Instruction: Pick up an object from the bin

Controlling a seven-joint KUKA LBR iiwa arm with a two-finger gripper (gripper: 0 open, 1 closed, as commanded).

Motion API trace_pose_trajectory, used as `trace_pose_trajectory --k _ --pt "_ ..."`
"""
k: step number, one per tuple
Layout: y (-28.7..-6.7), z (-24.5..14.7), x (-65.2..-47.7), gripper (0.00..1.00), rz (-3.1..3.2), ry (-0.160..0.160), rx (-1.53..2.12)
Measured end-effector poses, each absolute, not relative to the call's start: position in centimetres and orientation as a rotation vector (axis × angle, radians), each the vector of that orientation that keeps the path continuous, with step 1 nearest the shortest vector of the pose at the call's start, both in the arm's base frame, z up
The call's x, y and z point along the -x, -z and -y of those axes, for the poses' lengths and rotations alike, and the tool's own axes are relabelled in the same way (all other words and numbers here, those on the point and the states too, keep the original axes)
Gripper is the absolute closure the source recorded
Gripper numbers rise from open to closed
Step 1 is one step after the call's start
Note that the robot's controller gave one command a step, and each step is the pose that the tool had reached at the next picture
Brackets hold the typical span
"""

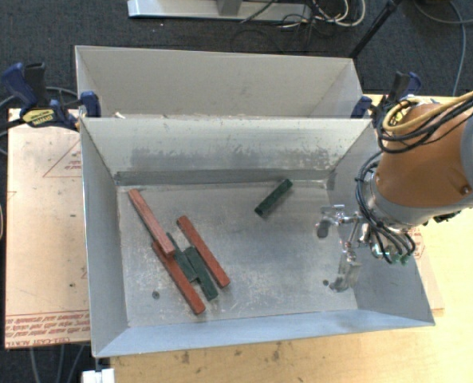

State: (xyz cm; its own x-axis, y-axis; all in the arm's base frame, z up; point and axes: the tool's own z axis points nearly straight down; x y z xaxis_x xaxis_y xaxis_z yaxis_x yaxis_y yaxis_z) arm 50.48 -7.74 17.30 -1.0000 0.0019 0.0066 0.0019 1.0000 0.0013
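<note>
I see a green block [273, 198] near the back and a heap of sticks [184, 258] at left. My gripper [337, 254] hangs at right, spread and empty.

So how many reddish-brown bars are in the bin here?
3, all in the bin's left half: back bar toward the rear corner, right bar and front bar flanking the green blocks. None looks hidden.

Pincer [337, 254] at bin's [220, 142] right — blocks [184, 258] leftward
</note>
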Motion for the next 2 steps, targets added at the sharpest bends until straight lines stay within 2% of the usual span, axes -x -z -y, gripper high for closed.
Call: trace_pose_trajectory --k 1,2 --pt "-16.9 14.0 -53.1 0.0 3.079 -0.003 -0.638" --pt "-6.7 12.0 -62.3 0.0 2.964 0.003 -1.051"
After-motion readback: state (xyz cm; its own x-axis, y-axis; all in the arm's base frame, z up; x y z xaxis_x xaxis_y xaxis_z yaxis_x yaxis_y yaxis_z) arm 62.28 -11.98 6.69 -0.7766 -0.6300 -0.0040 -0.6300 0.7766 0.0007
